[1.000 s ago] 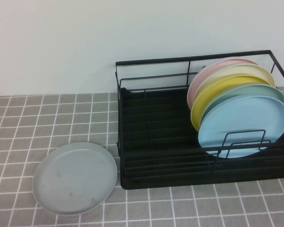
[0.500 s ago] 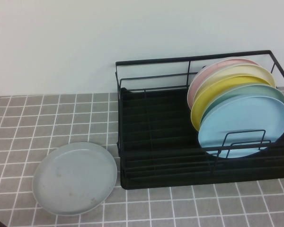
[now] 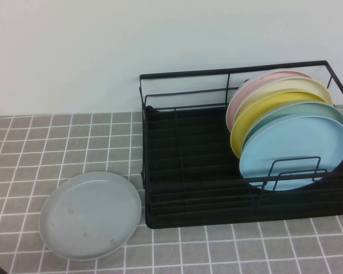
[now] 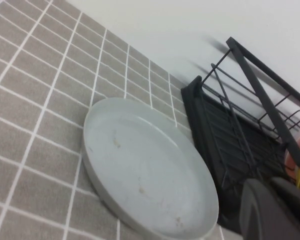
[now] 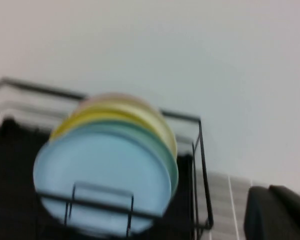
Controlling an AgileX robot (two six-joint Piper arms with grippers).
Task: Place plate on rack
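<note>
Grey-tiled bench [image 3: 57, 142] with white grout, spread below a plain white wall [image 3: 74, 51].

Large black wire rack [image 3: 194, 165] at the right half of the bench, slotted base flat, raised wire frame around it. Left part of the rack bare of dishes.

Five coloured plates upright on edge in the rack's right part, one behind the other: light blue plate [image 3: 294, 151] foremost, then pale green plate [image 3: 326, 109], yellow plate [image 3: 257, 111], cream plate [image 3: 297, 85], pink plate [image 3: 240, 97] rearmost. Small wire loop across the lower face of the light blue plate.

Pale grey plate [image 3: 90, 215] flat on the bench, just beside the rack's front left corner, apart from every end effector. Faint brownish specks on its face; raised rim all round.

Left end effector [image 4: 272, 210] only a dark shape at the edge of its wrist view, at the front left of the bench, closed and holding nothing.

Right end effector [image 5: 277, 212] likewise a dark shape in its wrist view, facing the stacked plates from a distance, closed and empty.
</note>
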